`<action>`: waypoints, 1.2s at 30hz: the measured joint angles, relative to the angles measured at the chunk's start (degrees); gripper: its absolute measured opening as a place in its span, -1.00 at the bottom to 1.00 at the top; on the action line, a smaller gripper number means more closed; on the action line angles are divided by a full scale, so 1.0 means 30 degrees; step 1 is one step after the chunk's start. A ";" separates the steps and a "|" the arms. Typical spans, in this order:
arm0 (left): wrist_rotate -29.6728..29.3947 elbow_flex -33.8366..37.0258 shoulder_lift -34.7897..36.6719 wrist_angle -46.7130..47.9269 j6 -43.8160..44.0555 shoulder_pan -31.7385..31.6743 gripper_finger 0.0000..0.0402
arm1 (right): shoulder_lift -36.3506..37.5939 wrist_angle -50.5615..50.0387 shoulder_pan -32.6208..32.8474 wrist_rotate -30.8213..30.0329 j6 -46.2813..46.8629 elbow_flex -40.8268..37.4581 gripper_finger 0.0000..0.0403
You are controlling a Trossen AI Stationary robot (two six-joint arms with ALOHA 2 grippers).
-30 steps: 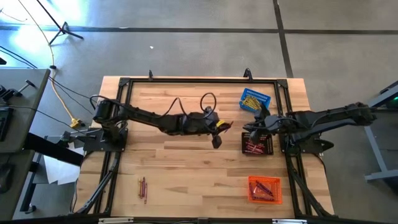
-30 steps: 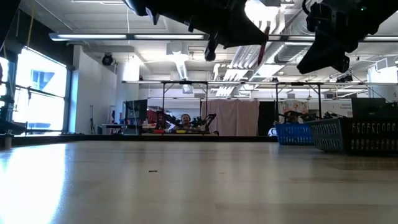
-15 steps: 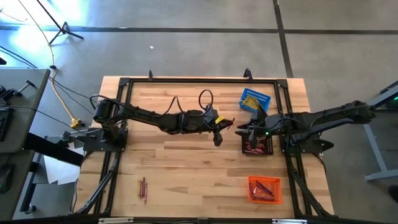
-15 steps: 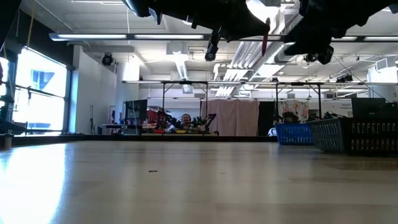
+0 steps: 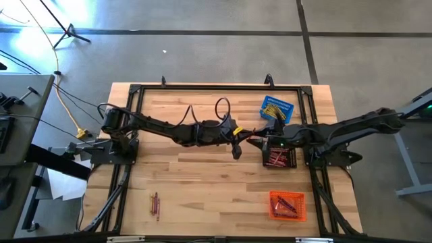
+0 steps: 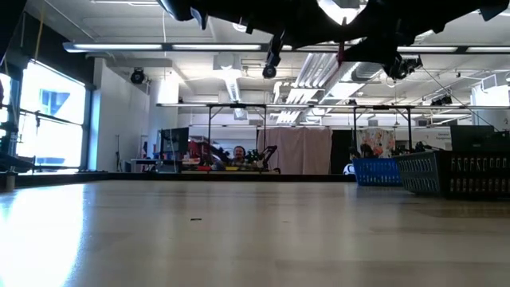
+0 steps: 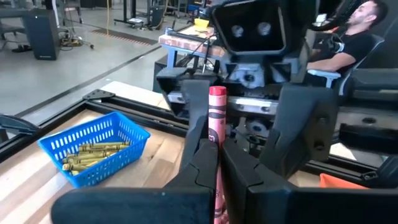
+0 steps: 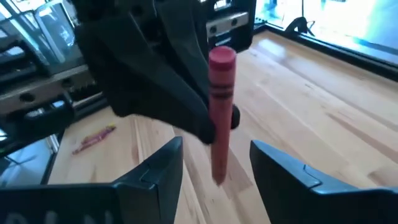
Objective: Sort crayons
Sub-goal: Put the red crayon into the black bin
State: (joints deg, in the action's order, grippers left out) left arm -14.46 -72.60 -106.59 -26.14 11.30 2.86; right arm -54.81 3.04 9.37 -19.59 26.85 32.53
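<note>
High above the table's middle, my left gripper [image 5: 237, 139] is shut on a red crayon [image 8: 221, 93]. My right gripper [image 8: 216, 147] faces it from the table's right, open. Its two fingers stand on either side of the crayon's free end without touching it. Just right of both grippers stands a black basket [image 5: 279, 156] with red crayons in it. A blue basket [image 5: 277, 108] of yellow crayons stands farther back. Loose crayons [image 5: 156, 204] lie at the near left. My left gripper pinches the red crayon between its two fingers along its lower part [image 7: 216, 163]. The fingers point toward the table's right. The crayon runs on past the fingertips [image 7: 202, 152], its flat end [image 7: 217, 92] pointing up. It is lifted well clear of the table.
An orange basket [image 5: 287, 205] with crayons stands at the near right. A black frame [image 5: 135, 91] runs round the wooden tabletop [image 5: 202, 182]. In the left wrist view a person [image 7: 367, 25] sits beyond the table.
My right gripper has moved toward the table's left, from over the black basket up to my left gripper, until its fingers flank the crayon. My left gripper has kept the crayon almost still.
</note>
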 joint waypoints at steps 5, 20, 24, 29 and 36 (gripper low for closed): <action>0.0131 0.0000 0.0000 -0.0239 0.0004 0.0070 -1.00 | -0.0648 0.0834 0.0000 -0.0341 0.0022 0.0005 -0.16; -0.0039 -0.0022 -0.0007 -0.0254 -0.0302 0.0084 -0.98 | -0.0542 0.1037 -0.0015 -0.1170 -0.1664 -0.0007 -0.94; -0.0349 -0.0022 -0.0015 -0.0136 -0.0295 0.0100 -0.91 | -0.0250 0.0199 -0.0036 -0.1389 -0.1368 0.0000 -0.94; -0.0350 -0.0022 -0.0015 -0.0045 0.0135 0.0106 -0.73 | 0.0962 -0.1924 -0.0055 -0.2290 -0.1138 0.0012 -0.94; 0.0131 -0.0022 -0.0015 0.2211 0.0781 0.0193 -0.55 | 0.3076 -1.1279 -0.0105 0.2457 0.4531 0.0022 -0.94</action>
State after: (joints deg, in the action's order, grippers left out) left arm -14.07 -72.66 -106.63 -19.50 13.64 3.44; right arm -45.58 -30.80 9.05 -12.21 40.44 32.60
